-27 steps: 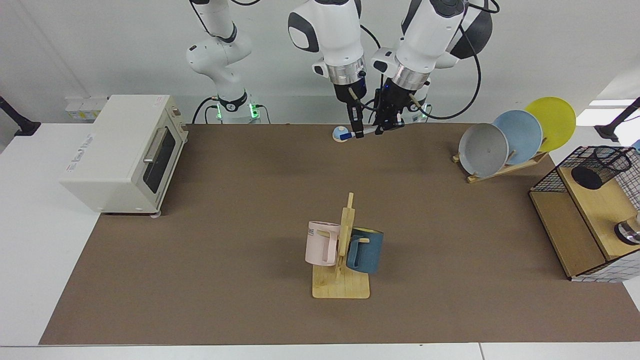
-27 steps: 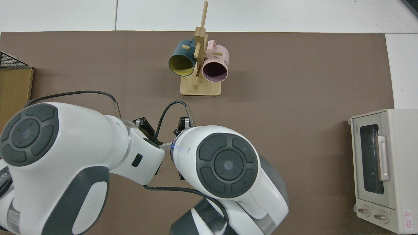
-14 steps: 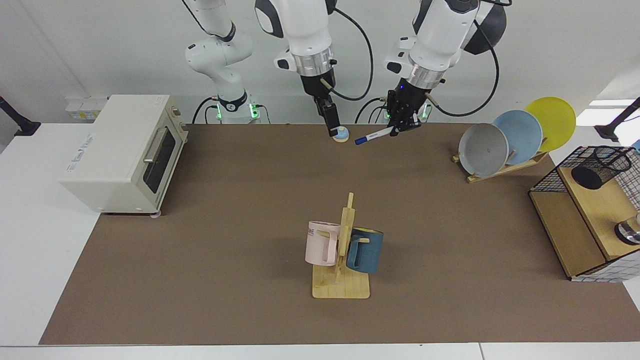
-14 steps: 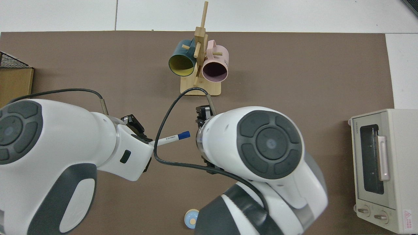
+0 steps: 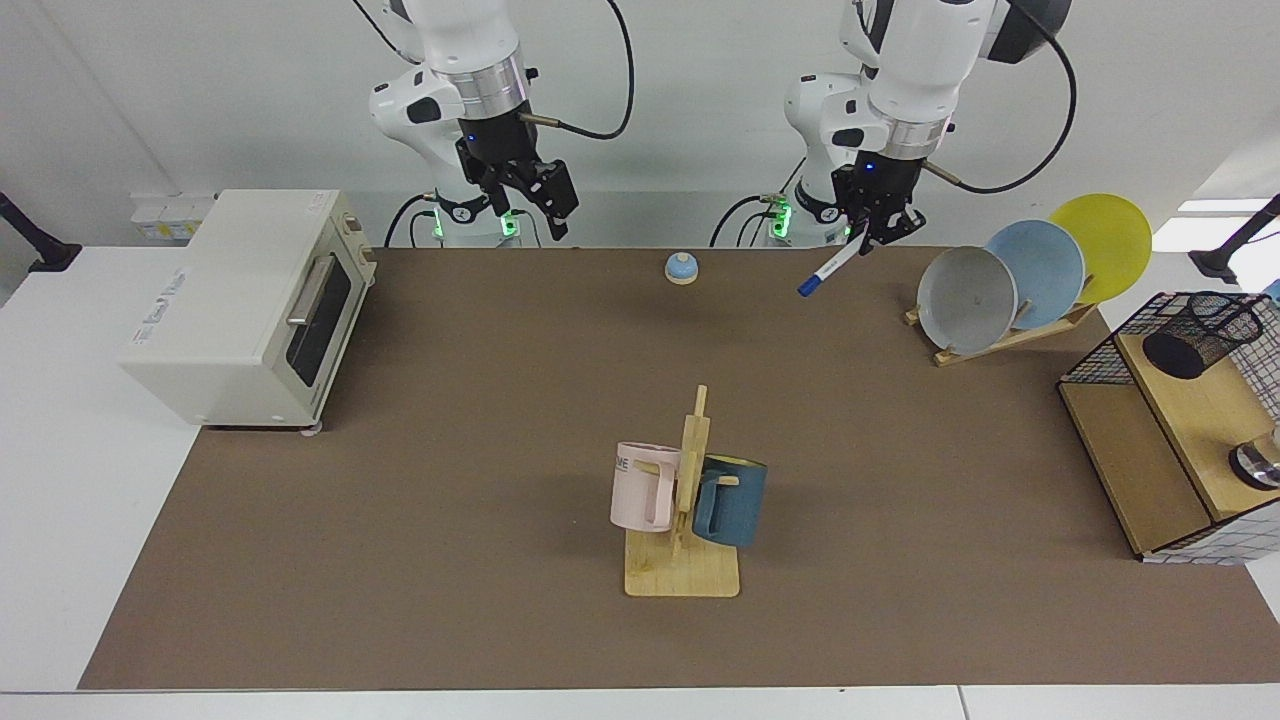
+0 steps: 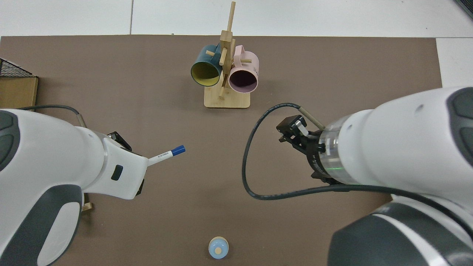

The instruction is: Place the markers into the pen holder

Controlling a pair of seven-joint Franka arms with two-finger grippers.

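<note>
A white marker (image 5: 832, 265) with a blue cap hangs tilted, cap end down, above the far side of the mat. My left gripper (image 5: 872, 228) is shut on its upper end. In the top view the marker (image 6: 166, 154) pokes out from under the left arm, blue cap leading. My right gripper (image 5: 530, 195) hovers open and empty near the right arm's base, also seen as the right gripper (image 6: 292, 131) from above. The black mesh pen holder (image 5: 1200, 335) rests tilted on the wooden rack at the facing view's far right, well away from the marker.
A wood and wire-grid rack (image 5: 1150, 460) carries the pen holder. Three plates stand in a plate rack (image 5: 1030, 280) between it and the left gripper. A mug tree (image 5: 685, 500) stands mid-mat, a toaster oven (image 5: 250, 300) at the view's left, a small blue knob (image 5: 681, 267) at the back.
The right gripper let go of the marker and swung up and away towards its own base. The left gripper carried the marker towards the plate rack, its cap end now drooping.
</note>
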